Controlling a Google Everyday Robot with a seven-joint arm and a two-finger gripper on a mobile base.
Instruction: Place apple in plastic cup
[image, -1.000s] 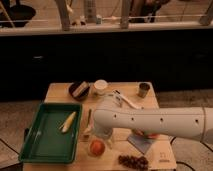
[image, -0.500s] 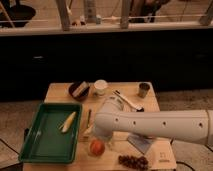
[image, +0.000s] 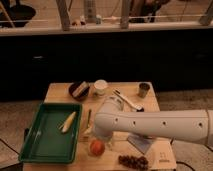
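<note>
Though half-hidden, jaws beside round apple (image: 97, 147)

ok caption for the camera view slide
Robot claw poised over the apple on a wooden table, beside a green tray.

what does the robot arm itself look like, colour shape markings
The arm is a thick, smooth white tube ending in a rounded, dome-like joint. A row of small dark dots runs along its side. No cables or lettering show. The gripper is out of sight, seemingly hidden below that joint beside the apple.
</note>
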